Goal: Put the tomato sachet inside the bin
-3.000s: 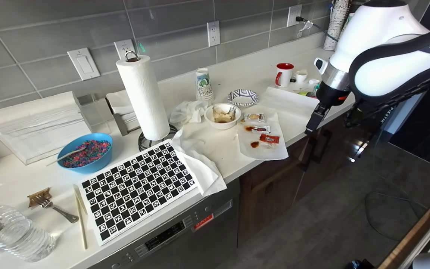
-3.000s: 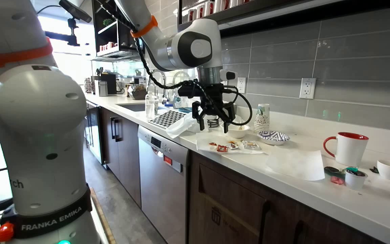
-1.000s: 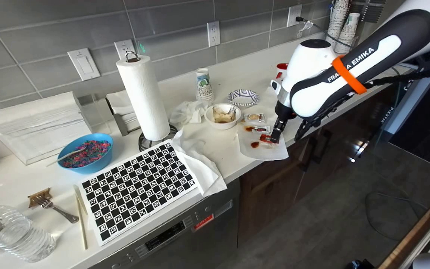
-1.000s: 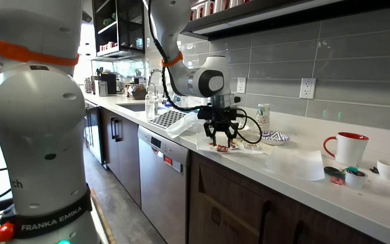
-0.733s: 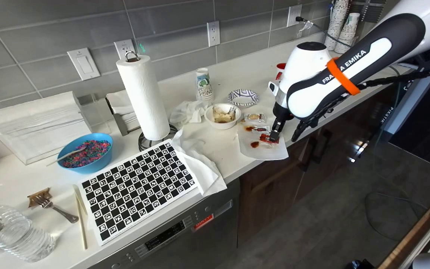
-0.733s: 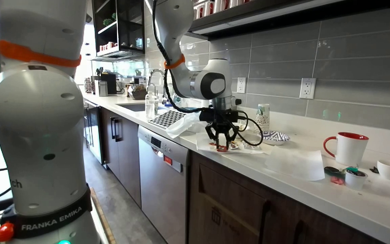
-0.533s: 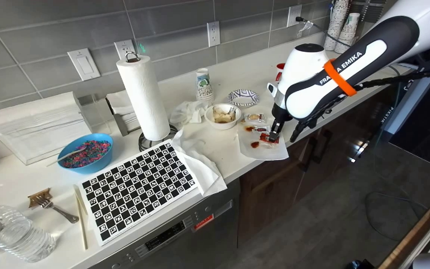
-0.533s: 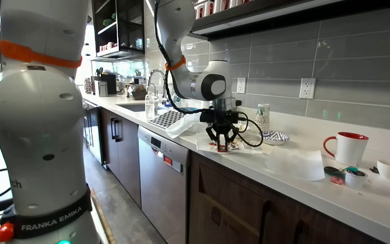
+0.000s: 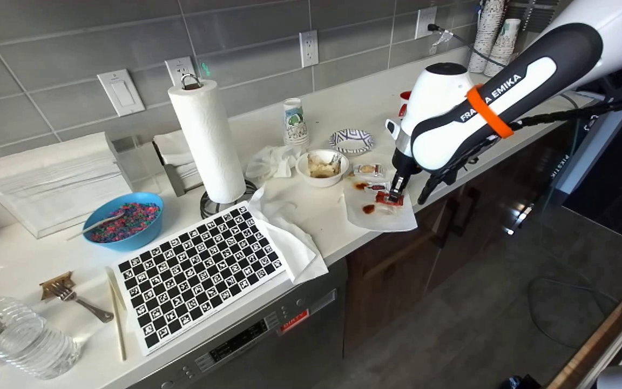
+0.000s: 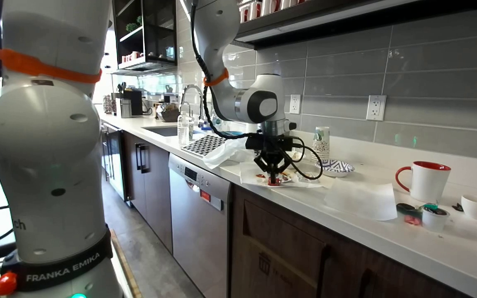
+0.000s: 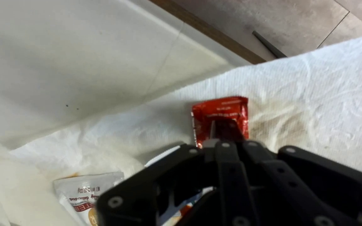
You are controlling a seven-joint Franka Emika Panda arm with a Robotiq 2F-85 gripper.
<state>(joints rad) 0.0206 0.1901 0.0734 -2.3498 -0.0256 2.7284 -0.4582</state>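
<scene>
So in an exterior view we've got the gripper (image 9: 394, 198) clenched on the tomato sachet (image 9: 382, 199) at its tip, white paper (image 9: 399, 221) right underneath, in an exterior view a mug (image 10: 429, 182) stands well apart from it, and in the wrist view we spot a pale packet (image 11: 85, 191) near it.
</scene>
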